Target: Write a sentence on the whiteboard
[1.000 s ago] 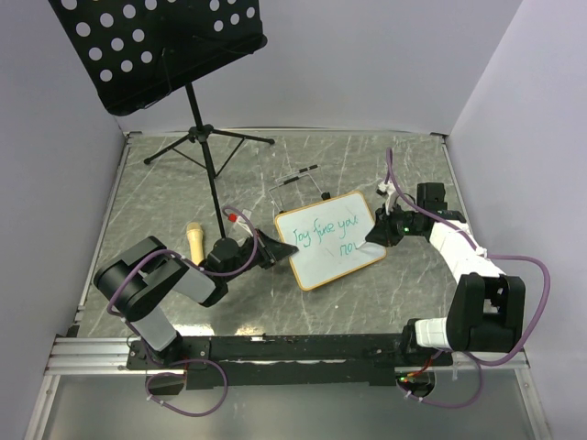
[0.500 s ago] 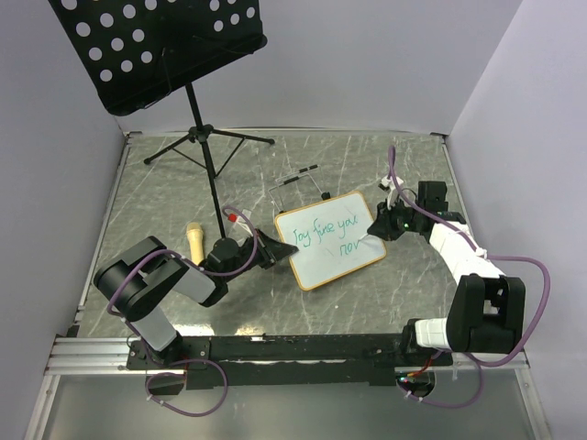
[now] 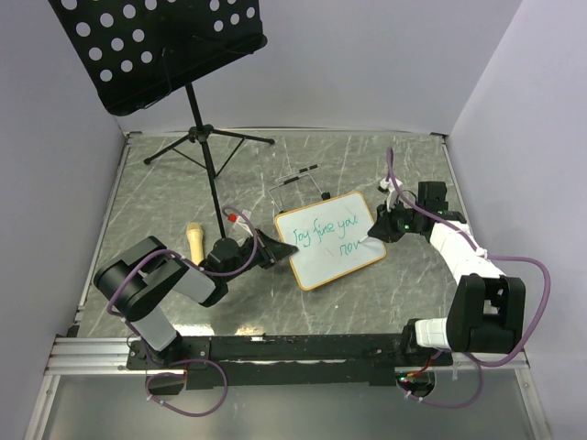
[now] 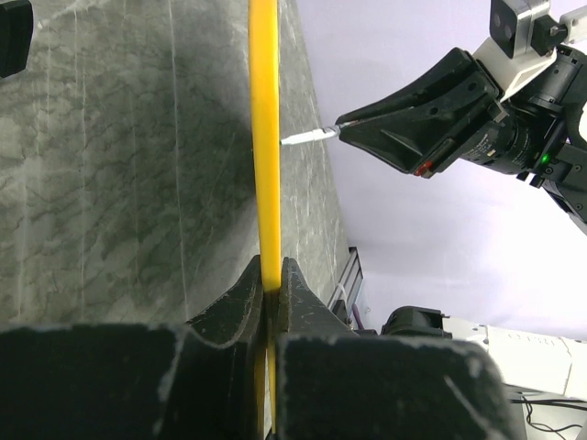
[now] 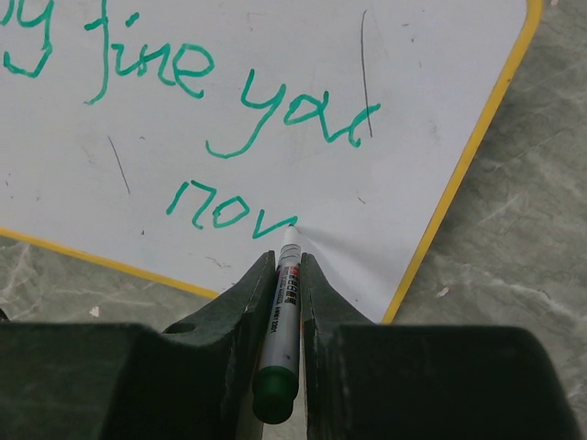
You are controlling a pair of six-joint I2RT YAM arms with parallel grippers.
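Note:
The whiteboard (image 3: 332,240) lies tilted in the middle of the table, its frame tan from above and yellow in the wrist views (image 5: 463,165). Green handwriting fills its upper part, with "nov" on a second line. My left gripper (image 3: 272,254) is shut on the board's left edge (image 4: 265,137), the frame pinched between both jaws. My right gripper (image 3: 375,235) is shut on a white marker with a green cap (image 5: 282,302). The marker's tip touches the board at the end of the "v".
A black perforated music stand (image 3: 165,46) rises at the back left, its tripod legs (image 3: 206,147) spread on the table. A tan cylinder (image 3: 194,240) lies behind my left arm. A thin wire frame (image 3: 295,183) sits behind the board.
The second line has grown from "no" to "nov". My right gripper shifted slightly toward the back with the marker. The left gripper has held still on the board's edge.

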